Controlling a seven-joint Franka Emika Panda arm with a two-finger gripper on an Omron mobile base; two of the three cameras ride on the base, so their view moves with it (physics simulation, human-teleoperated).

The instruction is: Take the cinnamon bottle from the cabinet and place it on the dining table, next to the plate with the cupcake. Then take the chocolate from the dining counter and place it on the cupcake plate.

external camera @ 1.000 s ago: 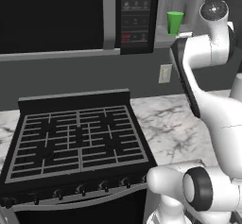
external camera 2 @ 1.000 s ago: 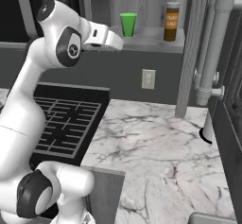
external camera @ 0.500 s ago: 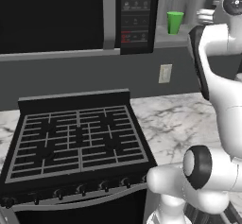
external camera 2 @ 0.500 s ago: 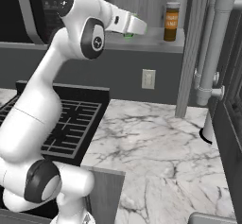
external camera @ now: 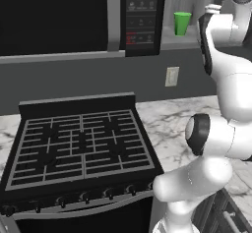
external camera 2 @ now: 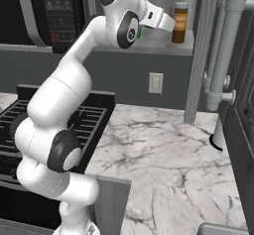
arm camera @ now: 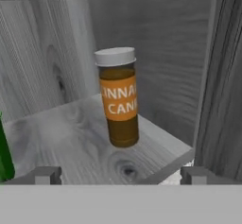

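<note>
As the arm has swung up from beside the stove over the last second, the end effector (external camera 2: 166, 23) now sits at the cabinet (external camera 2: 163, 40) mouth, just short of the cinnamon bottle (external camera 2: 180, 23). Jaws wide, nothing between them. Bottle upright on the cabinet shelf (arm camera: 75, 138), toward the right wall, centred ahead of the fingertips (arm camera: 47, 175). Green cup (external camera: 182, 22) stands to its left, well apart. Judgement: reach phase nearly done; next is a straight advance to bracket the bottle, then close. Risk: tipping the bottle.
</note>
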